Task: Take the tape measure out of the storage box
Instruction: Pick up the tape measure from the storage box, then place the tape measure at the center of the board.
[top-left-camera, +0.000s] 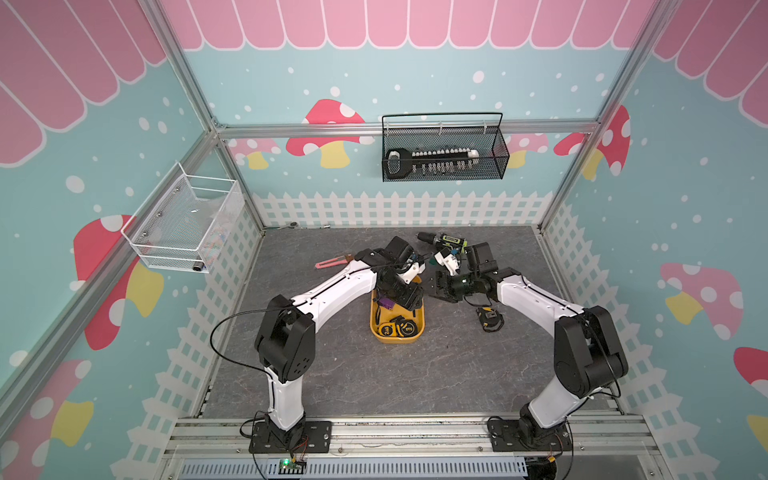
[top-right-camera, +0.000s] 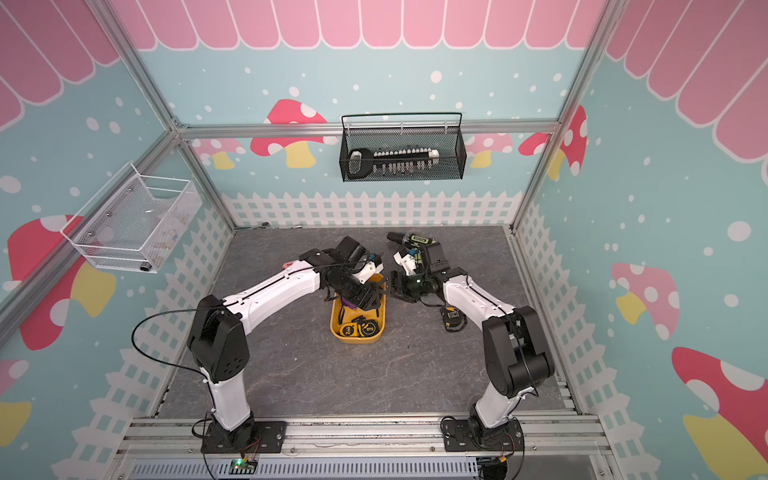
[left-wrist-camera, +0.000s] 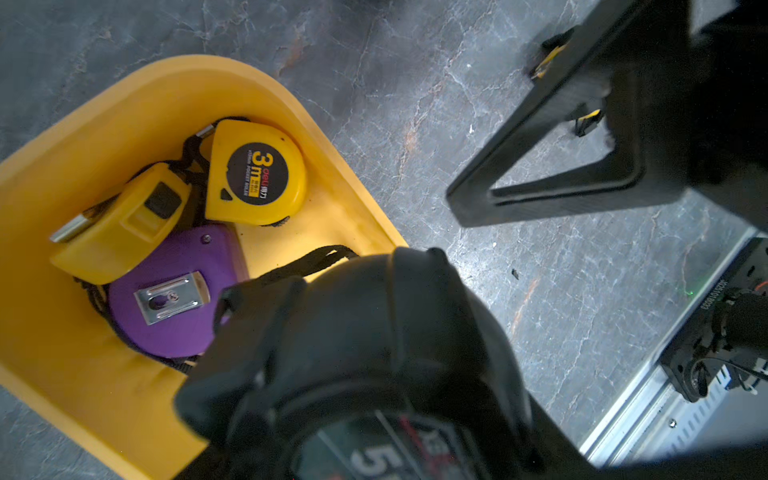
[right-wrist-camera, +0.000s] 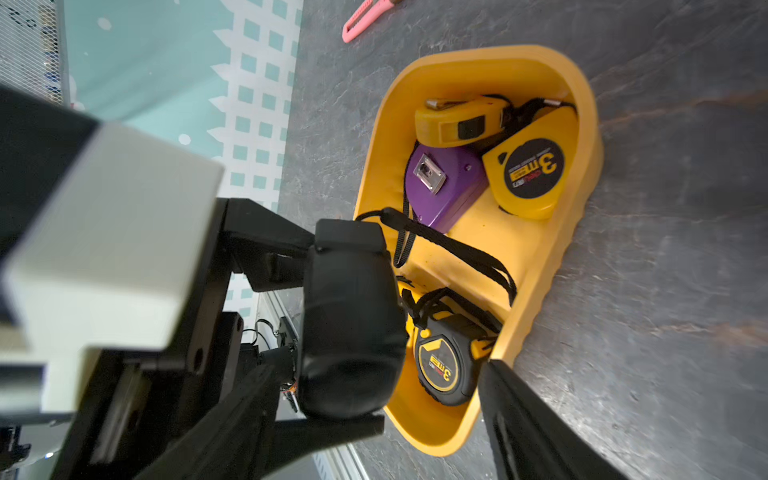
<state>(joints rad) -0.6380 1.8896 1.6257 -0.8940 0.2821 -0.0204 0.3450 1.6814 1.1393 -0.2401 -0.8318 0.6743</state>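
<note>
Likely a robot lab: aluminium frame, mushroom-print walls.

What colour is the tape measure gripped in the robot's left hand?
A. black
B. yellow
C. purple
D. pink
A: the left hand is closed on a black tape measure at the rim of the yellow tub.

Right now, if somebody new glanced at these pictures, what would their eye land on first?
Probably the bright yellow storage box in the middle of the table, holding several tape measures, with the purple tape measure standing out. Above it, the left gripper holds a black tape measure. A black-and-yellow tape measure lies outside the box, near the right arm.
</note>
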